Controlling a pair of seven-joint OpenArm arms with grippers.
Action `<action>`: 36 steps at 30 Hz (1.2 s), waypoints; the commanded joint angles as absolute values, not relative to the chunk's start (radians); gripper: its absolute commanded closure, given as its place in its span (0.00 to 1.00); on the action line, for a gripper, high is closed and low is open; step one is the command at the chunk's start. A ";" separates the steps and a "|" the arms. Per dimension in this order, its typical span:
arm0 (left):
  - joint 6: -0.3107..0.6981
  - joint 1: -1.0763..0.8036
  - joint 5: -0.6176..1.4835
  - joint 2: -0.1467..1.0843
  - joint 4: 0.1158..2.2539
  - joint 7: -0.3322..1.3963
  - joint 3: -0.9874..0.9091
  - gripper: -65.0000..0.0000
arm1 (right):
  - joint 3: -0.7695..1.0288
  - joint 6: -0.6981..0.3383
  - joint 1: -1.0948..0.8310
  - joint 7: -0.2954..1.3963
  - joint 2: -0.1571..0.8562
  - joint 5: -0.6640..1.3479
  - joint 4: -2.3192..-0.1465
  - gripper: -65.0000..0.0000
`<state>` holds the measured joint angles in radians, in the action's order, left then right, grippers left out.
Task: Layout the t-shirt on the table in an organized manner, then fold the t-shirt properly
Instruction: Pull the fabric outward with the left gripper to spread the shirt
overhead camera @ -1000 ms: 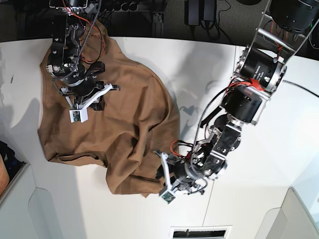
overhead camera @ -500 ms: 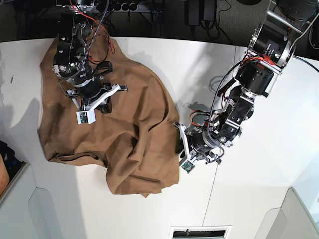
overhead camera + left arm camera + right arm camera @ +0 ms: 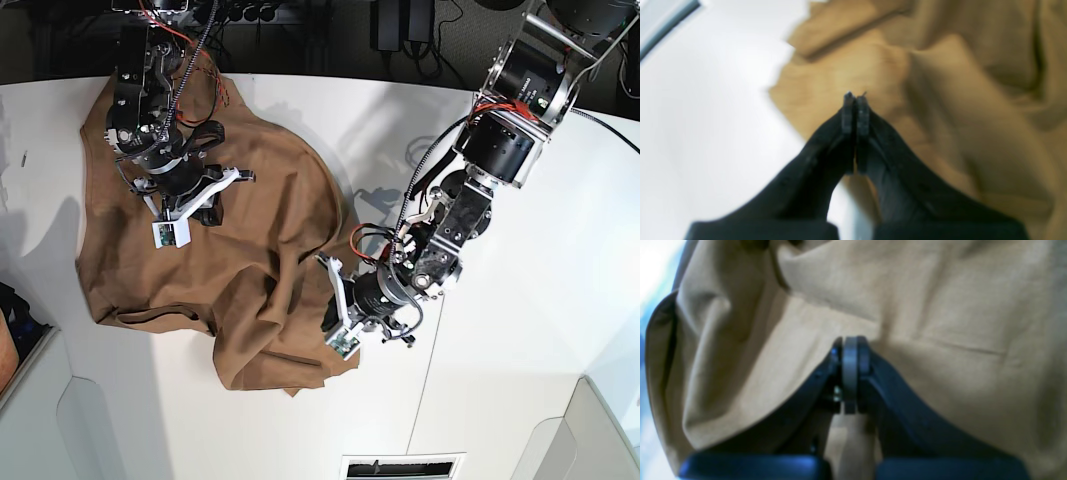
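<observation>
- The left gripper (image 3: 333,315), open a second ago at the shirt's lower edge, has swung back along the hem and now sits with its jaws pressed together at the shirt's right border; in the left wrist view the tips (image 3: 855,110) meet with no cloth visibly between them, so whether any fabric is pinched cannot be told.
- The right gripper (image 3: 190,200) stays clenched above the shirt's upper left part; in its wrist view the closed tips (image 3: 850,356) rest against tan cloth, but a grasp is not evident.
- The shirt (image 3: 240,230) lies crumpled on the left half of the table (image 3: 520,330), bunched in heavy folds toward its lower right corner, one edge reaching the table's far rim; its outline has barely shifted over the last second.
- Reading: the layout stage is far from done. The closing of the left jaws looks like an attempt to seize the hem for a pull outward; if they shut on nothing, a fresh grab is needed before the cloth can be spread flat.
</observation>
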<state>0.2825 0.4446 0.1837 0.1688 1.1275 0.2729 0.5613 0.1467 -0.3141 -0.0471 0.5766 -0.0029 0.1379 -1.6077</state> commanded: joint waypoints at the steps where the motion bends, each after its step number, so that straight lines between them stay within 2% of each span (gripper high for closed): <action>1: 0.284 0.472 0.181 0.161 1.138 0.243 0.555 1.00 | 0.149 -0.318 -0.034 0.554 0.000 0.145 -1.623 1.00; 8: 0.282 0.463 0.159 0.153 1.048 0.244 0.555 1.00 | 0.149 -0.313 -0.037 0.567 0.000 0.104 -1.623 1.00; 18: 0.272 0.434 0.180 0.273 1.029 0.308 0.555 1.00 | 0.176 -0.293 -0.083 0.572 0.000 0.082 -1.623 1.00; 20: 0.245 0.418 0.180 0.302 1.035 0.326 0.555 1.00 | 0.195 -0.291 -0.084 0.572 0.002 0.083 -1.623 1.00; 26: 0.145 0.340 0.182 0.387 1.147 0.349 0.555 1.00 | 0.244 -0.292 -0.087 0.572 0.005 0.086 -1.623 1.00; 32: 0.142 0.264 0.180 0.436 1.362 0.353 0.554 1.00 | 0.245 -0.293 -0.092 0.572 0.019 0.139 -1.623 1.00; 33: 0.141 0.256 0.171 0.435 1.399 0.364 0.550 0.96 | 0.245 -0.293 -0.092 0.572 0.019 0.139 -1.623 1.00; 36: 0.105 0.252 0.153 0.434 1.492 0.391 0.523 0.74 | 0.245 -0.293 -0.092 0.572 0.019 0.143 -1.623 1.00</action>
<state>0.1204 0.2222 0.1589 0.4236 1.4742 0.4156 0.5362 0.2413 -0.2985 -0.1001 0.5724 0.0139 0.1421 -1.6100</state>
